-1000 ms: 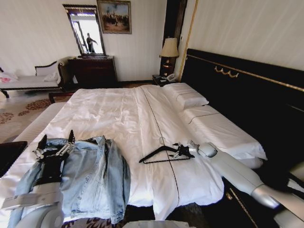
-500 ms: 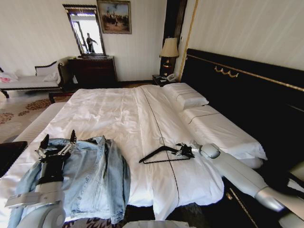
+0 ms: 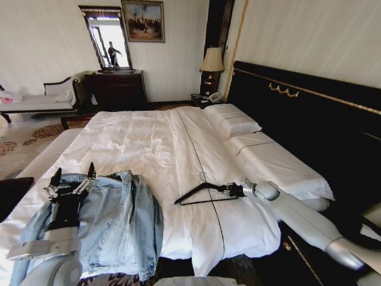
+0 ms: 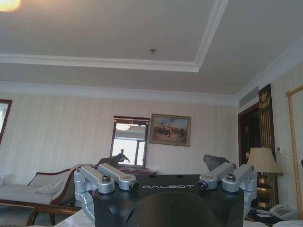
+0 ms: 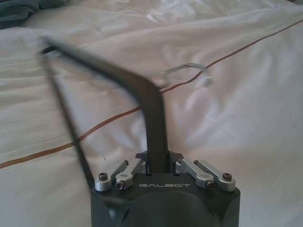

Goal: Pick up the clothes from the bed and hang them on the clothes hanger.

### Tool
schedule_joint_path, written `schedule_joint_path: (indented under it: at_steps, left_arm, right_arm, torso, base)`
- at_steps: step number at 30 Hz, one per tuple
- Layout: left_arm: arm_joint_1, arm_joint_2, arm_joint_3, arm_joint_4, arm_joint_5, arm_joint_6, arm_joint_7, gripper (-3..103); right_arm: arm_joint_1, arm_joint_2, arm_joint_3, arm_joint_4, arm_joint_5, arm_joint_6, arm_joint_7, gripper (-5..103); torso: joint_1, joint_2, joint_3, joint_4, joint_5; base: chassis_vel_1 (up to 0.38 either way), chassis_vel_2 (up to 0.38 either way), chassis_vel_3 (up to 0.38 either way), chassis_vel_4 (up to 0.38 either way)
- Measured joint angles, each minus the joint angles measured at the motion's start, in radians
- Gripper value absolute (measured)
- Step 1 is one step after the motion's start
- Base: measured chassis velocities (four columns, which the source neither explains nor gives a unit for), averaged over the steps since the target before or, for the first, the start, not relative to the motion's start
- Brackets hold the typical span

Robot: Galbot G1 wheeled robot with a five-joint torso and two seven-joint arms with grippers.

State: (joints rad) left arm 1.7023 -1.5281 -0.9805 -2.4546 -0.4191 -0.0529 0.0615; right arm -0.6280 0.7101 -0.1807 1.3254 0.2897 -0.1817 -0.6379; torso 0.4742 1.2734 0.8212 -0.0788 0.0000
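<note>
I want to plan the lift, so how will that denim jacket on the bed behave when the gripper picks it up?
The denim jacket lies rumpled with one edge draped over the bed, so it will probably sag and fold, not hold shape. Thick layered denim looks fairly heavy for cloth. The open left gripper, hovering above it, would likely lift only one bunch.

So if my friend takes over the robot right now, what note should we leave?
Right gripper: shut on one shoulder of the clothes hanger, which lies on the bed near the dark centre stripe.
Left gripper: open, fingers pointing up, poised over the denim jacket, holding nothing.
Jacket: spread at the bed's near left corner, partly draped over the edge.
Done: hanger gripped.
Left: lift the hanger, pick up the jacket, put it on the hanger.
</note>
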Motion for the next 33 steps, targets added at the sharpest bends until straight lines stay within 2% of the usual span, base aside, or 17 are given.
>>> schedule_joint_path:
  at_steps: [6,8,12,18,25,27,28,30,33]
  left_arm:
    - [0.000,0.004,-0.004,0.001,-0.003,0.000,-0.002,100]
    - [-0.002,0.005,-0.002,0.002,-0.003,0.000,-0.003,100]
    - [-0.006,0.005,0.005,0.007,-0.003,0.000,-0.003,100]
    - [-0.011,0.008,0.010,0.013,-0.002,0.000,-0.003,100]
    - [-0.018,0.020,-0.009,0.026,-0.017,0.000,-0.008,100]
    - [-0.021,0.023,-0.014,0.032,-0.018,0.000,-0.011,100]
    - [-0.021,0.023,-0.014,0.032,-0.018,0.000,-0.011,100]
    - [-0.026,0.023,-0.016,0.036,-0.018,0.000,-0.012,100]
    - [-0.036,0.024,-0.023,0.051,-0.018,0.000,-0.013,100]
  right_arm:
    - [-0.007,-0.006,0.000,0.013,0.018,0.039,0.009,20]
    - [-0.019,-0.019,0.000,0.042,0.076,0.087,0.032,20]
    - [-0.023,-0.037,-0.002,0.102,0.137,0.120,0.050,20]
    - [-0.006,-0.058,-0.032,0.209,0.224,0.125,0.108,20]
    - [0.097,-0.051,-0.175,0.274,0.266,0.126,0.223,20]
    - [0.152,-0.029,-0.268,0.255,0.268,0.215,0.313,20]
    - [0.152,-0.029,-0.268,0.255,0.268,0.215,0.313,20]
    - [0.201,0.005,-0.327,0.247,0.274,0.247,0.373,20]
    - [0.302,0.075,-0.419,0.237,0.279,0.268,0.411,20]
  torso:
    - [0.000,0.000,0.000,0.0001,0.0000]
    - [0.000,0.000,0.000,-0.0001,0.0000]
    - [0.000,0.000,0.000,0.0000,-0.0001]
    - [0.000,0.000,0.000,0.0000,-0.0001]
    - [0.000,0.000,0.000,0.0000,-0.0003]
    - [0.000,0.000,0.000,0.0000,-0.0003]
    - [0.000,0.000,0.000,0.0000,-0.0003]
    - [0.000,0.000,0.000,-0.0002,0.0001]
    - [0.000,0.000,0.000,0.0004,-0.0001]
  base:
    - [0.000,0.000,0.000,0.000]
    - [0.000,0.000,0.000,0.000]
    - [0.000,0.000,0.000,0.000]
    - [0.000,0.000,0.000,0.000]
    - [0.000,0.000,0.000,0.000]
    - [0.000,0.000,0.000,0.000]
    - [0.000,0.000,0.000,0.000]
    - [0.000,0.000,0.000,0.000]
    - [0.000,0.000,0.000,0.000]
